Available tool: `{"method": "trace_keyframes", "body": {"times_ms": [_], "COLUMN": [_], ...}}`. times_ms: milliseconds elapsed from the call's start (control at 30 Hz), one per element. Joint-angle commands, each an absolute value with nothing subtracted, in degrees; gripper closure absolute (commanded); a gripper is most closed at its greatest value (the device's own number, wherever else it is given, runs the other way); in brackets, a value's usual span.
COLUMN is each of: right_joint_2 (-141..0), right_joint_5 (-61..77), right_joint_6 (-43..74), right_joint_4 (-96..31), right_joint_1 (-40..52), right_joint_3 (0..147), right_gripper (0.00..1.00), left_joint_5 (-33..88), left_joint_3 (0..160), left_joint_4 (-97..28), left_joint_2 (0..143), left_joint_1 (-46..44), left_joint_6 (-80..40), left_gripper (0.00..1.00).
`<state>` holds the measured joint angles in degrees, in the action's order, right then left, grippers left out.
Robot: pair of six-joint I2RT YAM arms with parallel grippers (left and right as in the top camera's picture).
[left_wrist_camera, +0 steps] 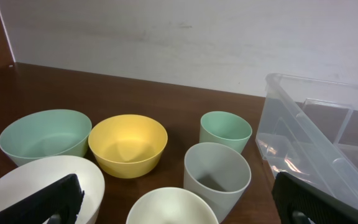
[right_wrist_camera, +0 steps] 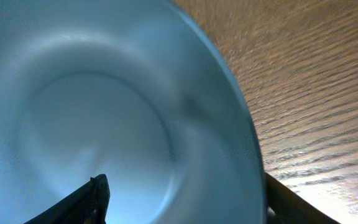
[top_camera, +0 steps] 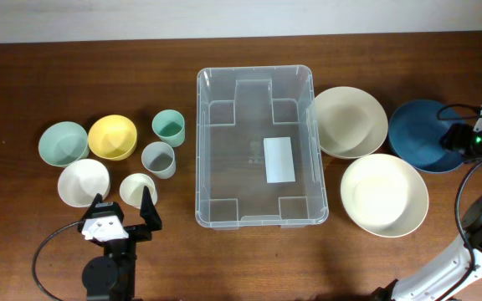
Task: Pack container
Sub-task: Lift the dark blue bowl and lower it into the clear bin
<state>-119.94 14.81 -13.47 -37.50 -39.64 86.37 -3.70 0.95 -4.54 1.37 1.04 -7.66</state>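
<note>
Overhead: the clear plastic rectangular bin (top_camera: 201,150) sits mid-table, its long side running twelve to six. It has rounded corners, a thick rim, moulded steps inside and a white label on its floor, and nothing is in it. At its nine o'clock is a cluster of small bowls and cups, and at three o'clock are two large cream bowls (top_camera: 351,121) and a round dark blue bowl (top_camera: 425,134). The left claw (top_camera: 124,207) hangs spread at seven o'clock, just short of the cluster. The right claw (top_camera: 467,135) is at the blue bowl's three o'clock edge.

Left wrist: the bin's wall rises at three o'clock, glossy and see-through. It looks light, fairly stiff yet likely to flex, and slick on the walls. The thick rim is the surest hold. A small yellow bowl (left_wrist_camera: 128,144) and a grey cup (left_wrist_camera: 216,174) lie ahead. The claw's fingers stand wide apart, holding nothing.

Right wrist: the bin is out of view. The spread fingers straddle the blue bowl's rim, one inside and one outside, not yet pinching.
</note>
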Motion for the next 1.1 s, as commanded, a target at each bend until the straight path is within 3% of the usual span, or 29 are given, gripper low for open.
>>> {"method": "trace_keyframes", "body": {"times_ms": [0,100,167,300,367,400,433,733,933,1067], "right_joint_2": [-123.0,-123.2,-123.2,-123.2,-123.2,-123.2,-123.2,-121.8,-121.2,-121.2], "right_joint_5": [14.3,14.3,14.3,13.4,11.5,10.7,10.7,10.7,11.8,11.8], "right_joint_6": [-13.0,-13.1,-13.1,-12.1,-9.9,-9.3,-8.7,-6.8,-8.8,-9.2], "right_joint_4": [-37.5,-37.4,-37.2,-37.2,-37.4,-37.6,-37.8,-48.0,-61.3,-68.4], "right_joint_1": [-39.4,-39.4,-39.5,-39.5,-39.5,-39.6,-39.9,-43.7,-43.7,-38.7], "right_joint_3": [86.4,86.4,86.4,86.4,86.4,86.5,86.5,95.5,114.5,128.0], "right_gripper": [0.29,0.3,0.36,0.7,0.82,0.94,0.96,0.96,0.96,0.96], "left_joint_5": [-4.3,-4.3,-4.3,-4.3,-4.3,-4.3,-4.3,-4.3,-4.3,-4.3], "left_joint_3": [0.5,0.5,0.5,0.5,0.5,0.5,0.5,0.5,0.5,0.5], "left_joint_4": [-4.3,-4.3,-4.3,-4.3,-4.3,-4.3,-4.3,-4.3,-4.3,-4.3], "left_joint_2": [1.0,1.0,1.0,1.0,1.0,1.0,1.0,1.0,1.0,1.0], "left_joint_1": [1.0,1.0,1.0,1.0,1.0,1.0,1.0,1.0,1.0,1.0], "left_joint_6": [-6.7,-6.7,-6.7,-6.7,-6.7,-6.7,-6.7,-6.7,-6.7,-6.7], "left_gripper": [0.01,0.0,0.0,0.01,0.0,0.0,0.0,0.01,0.0,0.01]}}
